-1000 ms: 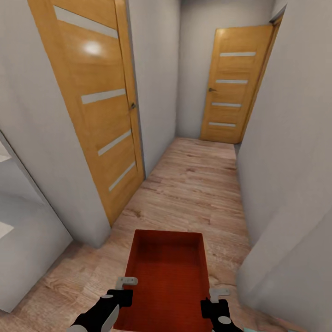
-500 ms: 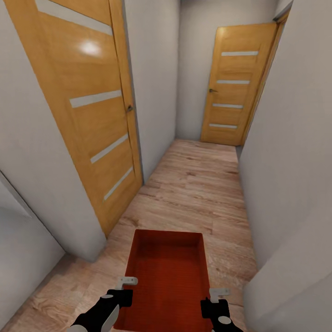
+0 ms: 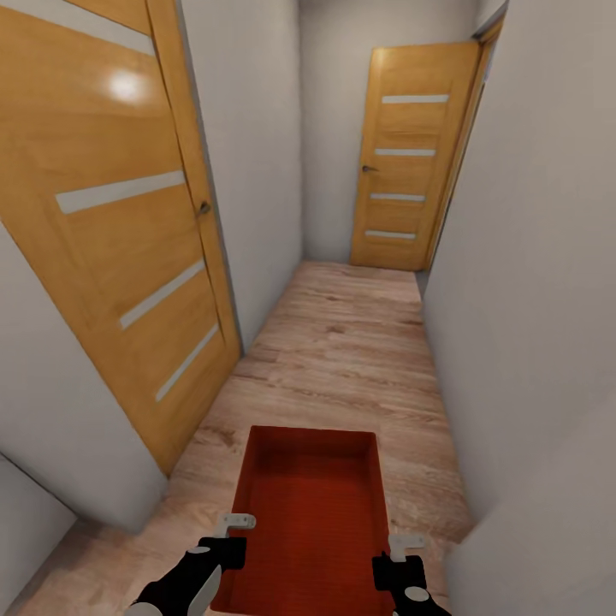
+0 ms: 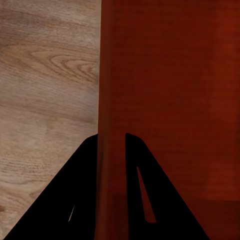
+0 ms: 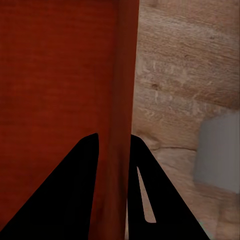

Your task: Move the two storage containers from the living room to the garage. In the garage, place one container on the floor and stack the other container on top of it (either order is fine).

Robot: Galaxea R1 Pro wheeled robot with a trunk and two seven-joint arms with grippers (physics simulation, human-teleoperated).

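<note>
With the near door (image 3: 111, 248) on one side, the left gripper (image 3: 233, 532) pinches the left wall of the red container (image 3: 310, 513) and the right gripper (image 3: 402, 552) pinches its right wall, so the robot should roll slowly, holding it level, down the wood floor (image 3: 342, 351) between the walls.

No readable text, label, brand, number or sign appears anywhere. The orange-red ribbed plastic container (image 3: 310, 513) is unmarked. The orange-wood doors beyond it carry only plain frosted strips.
</note>
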